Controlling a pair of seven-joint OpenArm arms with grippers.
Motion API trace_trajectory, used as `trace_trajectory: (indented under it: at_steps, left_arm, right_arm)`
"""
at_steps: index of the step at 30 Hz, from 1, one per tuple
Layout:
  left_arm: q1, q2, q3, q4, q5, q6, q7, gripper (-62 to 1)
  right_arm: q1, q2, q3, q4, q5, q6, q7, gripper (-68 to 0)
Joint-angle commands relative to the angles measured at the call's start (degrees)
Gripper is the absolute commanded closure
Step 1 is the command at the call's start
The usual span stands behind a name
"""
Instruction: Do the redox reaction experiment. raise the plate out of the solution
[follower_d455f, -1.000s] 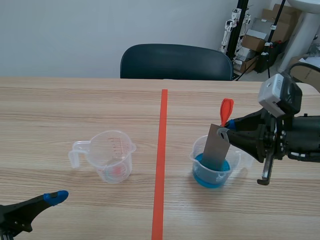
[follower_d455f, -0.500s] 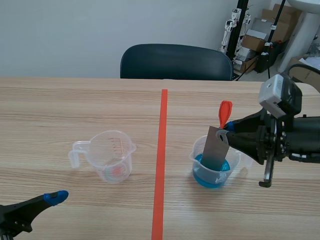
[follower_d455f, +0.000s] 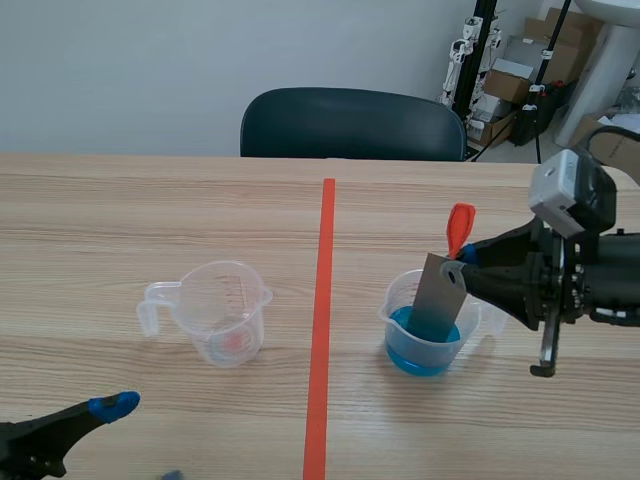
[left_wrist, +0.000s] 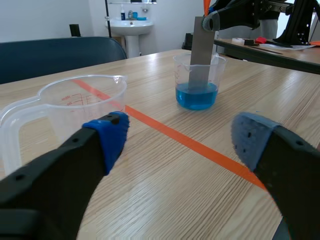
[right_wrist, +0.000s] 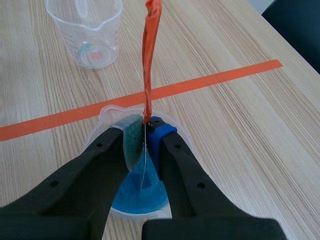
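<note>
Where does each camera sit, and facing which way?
Scene view: between the arms, facing the chair; left gripper and right gripper show.
Left wrist view: behind the left gripper, looking past its open fingers at beaker and plate.
Right wrist view: above the beaker, looking down; its fingers clamp the plate.
Shared: beaker, plate.

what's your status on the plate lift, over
Right gripper shut on plate top. Plate's lower end in blue solution, not yet out. Left gripper open, low beside clear cup.
</note>
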Motion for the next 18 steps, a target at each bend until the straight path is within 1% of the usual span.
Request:
trace_trajectory:
  at_steps: [1,4,6,8,10,13,16,18]
  left_arm:
    - [1.29,-1.53,0.02,0.39,-0.83,-0.09,-2.57,-32.6]
    - [2.36,-2.91,0.02,1.05,-1.29,-0.07,-2.57,-23.4]
    - [3.52,-4.39,0.02,1.99,-2.29,0.28,-2.57,-16.5]
    - [5.20,-6.25,0.02,3.32,-5.31,0.28,-2.57,-9.2]
    - [7.17,-8.44,0.02,5.14,-8.68,0.28,-2.57,-4.6]
    - [10.40,-12.57,-0.02,8.48,-11.67,0.28,-2.57,-3.8]
    - [13.79,-17.09,-0.02,11.74,-12.98,0.28,-2.57,-3.8]
    - [15.80,-20.06,-0.02,14.05,-14.34,0.28,-0.76,-3.8]
  right_arm:
    - [0.81,1.55,0.35,1.51,0.42,-0.17,0.46,-0.6]
    - [0.81,2.56,0.35,3.28,0.48,-0.07,0.46,-0.6]
    - [0.81,3.37,0.35,4.52,0.63,0.70,0.44,-0.6]
    - [0.81,4.13,0.35,5.73,1.18,0.96,0.42,-0.6]
    - [0.81,4.96,0.35,6.62,2.25,1.07,0.46,-0.6]
    - [0.81,6.27,0.35,8.09,3.63,1.07,0.46,-0.6]
    - [0.81,7.56,0.35,9.40,4.81,1.07,0.44,-0.6]
    - [0.81,8.61,0.35,10.40,5.64,1.07,0.46,-0.6]
